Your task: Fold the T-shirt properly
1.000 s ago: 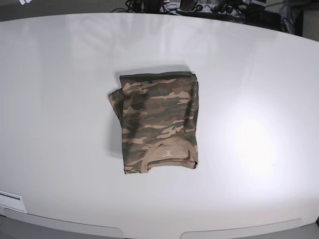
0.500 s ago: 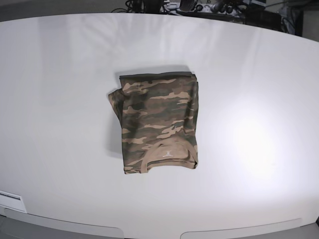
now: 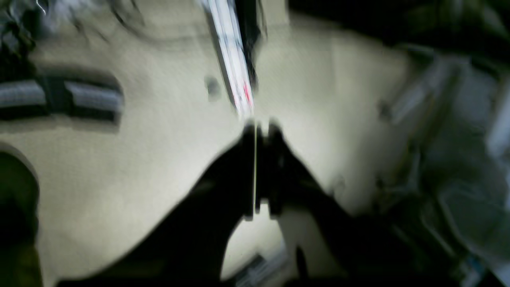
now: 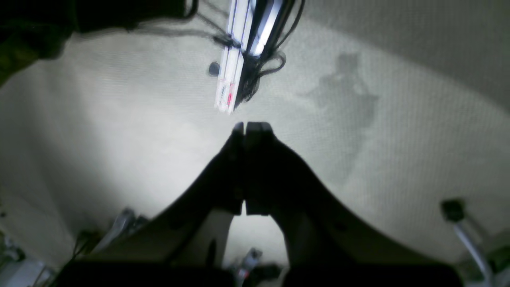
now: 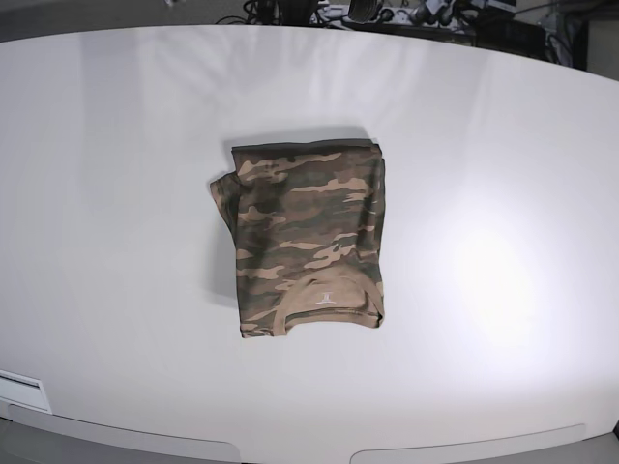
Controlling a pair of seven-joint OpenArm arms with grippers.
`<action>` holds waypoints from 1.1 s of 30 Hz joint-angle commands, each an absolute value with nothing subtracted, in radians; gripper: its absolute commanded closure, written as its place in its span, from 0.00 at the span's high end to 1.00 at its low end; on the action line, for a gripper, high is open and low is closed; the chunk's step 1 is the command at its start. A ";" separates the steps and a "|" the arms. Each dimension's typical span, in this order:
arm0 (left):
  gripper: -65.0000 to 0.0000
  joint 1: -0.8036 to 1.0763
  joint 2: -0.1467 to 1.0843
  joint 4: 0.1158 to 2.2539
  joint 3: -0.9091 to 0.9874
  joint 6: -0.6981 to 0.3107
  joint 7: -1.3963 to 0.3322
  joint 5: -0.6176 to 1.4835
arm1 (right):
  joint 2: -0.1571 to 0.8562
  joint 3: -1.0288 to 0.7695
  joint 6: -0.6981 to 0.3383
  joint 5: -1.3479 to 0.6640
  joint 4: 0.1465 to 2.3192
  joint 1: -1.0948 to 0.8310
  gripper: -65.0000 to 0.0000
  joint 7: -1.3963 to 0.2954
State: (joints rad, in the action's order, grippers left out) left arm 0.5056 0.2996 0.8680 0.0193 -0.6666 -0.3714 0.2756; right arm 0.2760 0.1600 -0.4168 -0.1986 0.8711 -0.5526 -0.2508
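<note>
Black tapering left gripper [image 3: 257, 127] is seen in the left wrist view with its fingertips brought together, only a thin pale line showing between them, and nothing is held. Black right gripper [image 4: 252, 125] is seen in the right wrist view, likewise closed, with nothing gripped. Both are pointed over a pale floor that is softly blurred; just above the fingertips, at twelve o'clock in the left wrist view, a silvery metal bar with a small red mark [image 3: 233, 52] is shown. A similar bar is shown near eleven o'clock in the right wrist view, where dark thin cables [image 4: 275, 65] are looped beside it.

In the base view, the short-sleeved camouflage T-shirt in dark green, brown and tan [image 5: 305, 217] is laid at the centre of a broad white table [image 5: 126, 242], touched by neither gripper. It is folded into an upright, roughly rectangular bundle. The tan ribbed collar [image 5: 290, 302] is placed at about five o'clock on the bundle, curved around a small white neck label [image 5: 326, 299]. A flap of camouflage cloth with a tan edge [image 5: 226, 198] is left jutting out at ten o'clock. Beyond the table's far edge, at twelve o'clock, dark equipment and tangled cables [image 5: 387, 14] are partly seen.
</note>
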 commanded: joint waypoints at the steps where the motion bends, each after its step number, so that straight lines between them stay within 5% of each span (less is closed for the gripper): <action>1: 0.00 0.494 0.290 0.834 0.019 -0.629 -0.334 0.245 | 0.278 0.178 -0.403 -0.201 0.843 -0.539 0.00 -0.233; 7: 0.00 0.372 0.189 0.627 0.019 -0.329 -0.149 0.128 | 0.205 0.250 -0.335 -0.201 0.686 -0.391 0.00 -0.220; 14: 0.00 0.345 0.108 0.564 0.013 -0.308 -0.055 0.139 | 0.129 0.257 -0.313 -0.200 0.654 -0.353 0.00 -0.181; 24: 0.00 0.336 0.081 0.558 -0.250 -0.107 0.012 0.210 | 0.094 0.257 -0.298 -0.126 0.654 -0.349 0.00 -0.148; 33: 0.00 0.332 0.080 0.563 -0.267 -0.112 0.007 0.242 | 0.078 0.257 -0.290 -0.126 0.654 -0.349 0.00 -0.149</action>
